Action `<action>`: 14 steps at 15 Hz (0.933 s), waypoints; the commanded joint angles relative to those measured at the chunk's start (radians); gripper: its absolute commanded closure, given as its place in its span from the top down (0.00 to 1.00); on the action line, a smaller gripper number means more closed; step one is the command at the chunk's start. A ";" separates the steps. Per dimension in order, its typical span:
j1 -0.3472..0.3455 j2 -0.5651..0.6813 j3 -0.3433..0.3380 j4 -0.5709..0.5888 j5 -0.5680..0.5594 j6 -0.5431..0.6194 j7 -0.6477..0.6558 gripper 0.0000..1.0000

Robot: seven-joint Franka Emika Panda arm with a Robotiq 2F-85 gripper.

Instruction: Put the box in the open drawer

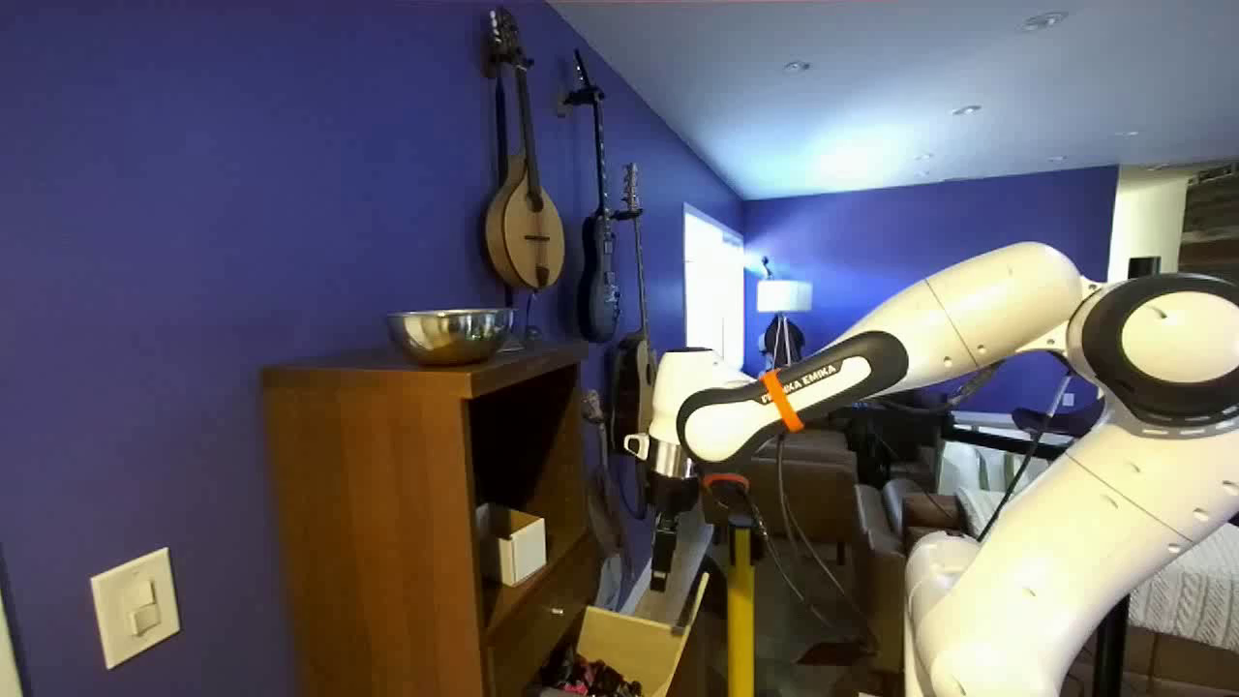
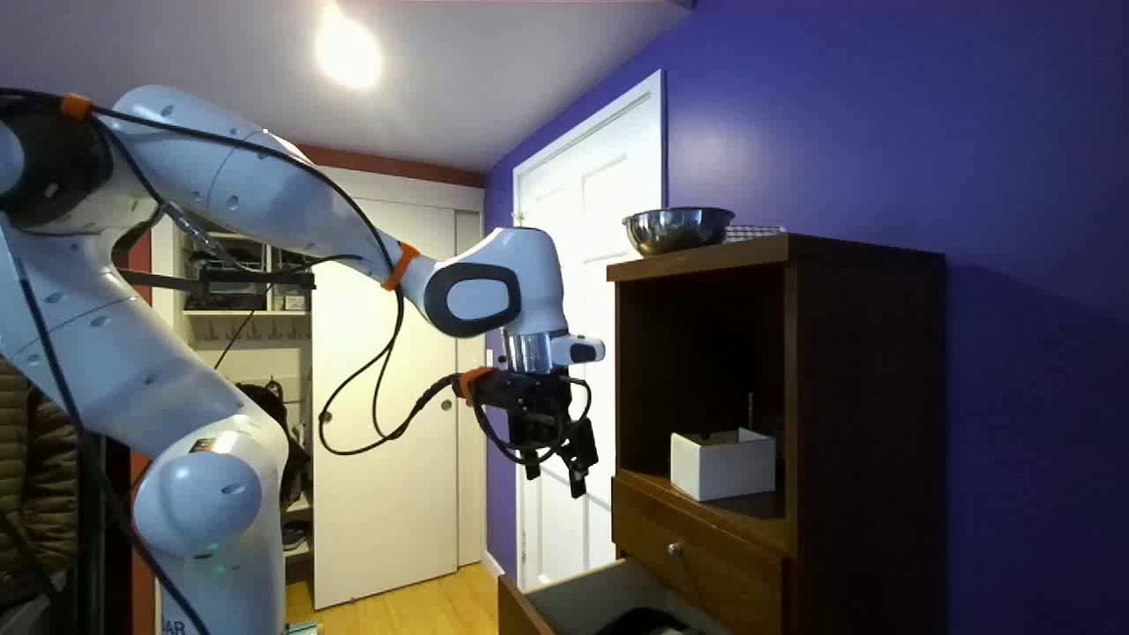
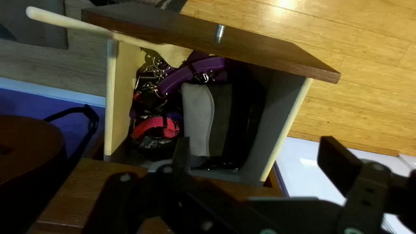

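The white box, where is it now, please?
The white box sits right of centre in an exterior view, inside the cabinet, above the open drawer.

Gripper point(image 1: 661, 575) points down, open drawer point(image 1: 631, 643) below. Left of it as viewed: white box point(image 1: 526, 554) inside cabinet point(image 1: 373, 513), metal bowl point(image 1: 450, 337) higher.

In an exterior view I get glare from a ceiling light point(image 2: 348, 53) and, below the tabletop's point(image 2: 706, 258) front edge, a compartment point(image 2: 697, 353) deep in shadow. A window point(image 1: 713, 281) in an exterior view blows out white. My wrist view shows floor point(image 3: 364, 91) shine; the gripper point(image 3: 258, 157) looks dark, soft-focused.
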 commanded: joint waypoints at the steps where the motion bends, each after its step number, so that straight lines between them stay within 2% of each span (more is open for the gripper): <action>1: -0.001 0.000 0.002 0.002 0.001 -0.003 0.000 1.00; 5: -0.001 0.000 0.002 0.002 0.001 -0.003 0.000 1.00; 6: -0.010 0.024 0.024 0.017 0.025 0.031 0.083 1.00; 9: -0.009 0.092 0.039 0.075 0.071 0.153 0.216 1.00; 14: -0.052 0.245 0.088 0.188 0.049 0.472 0.384 1.00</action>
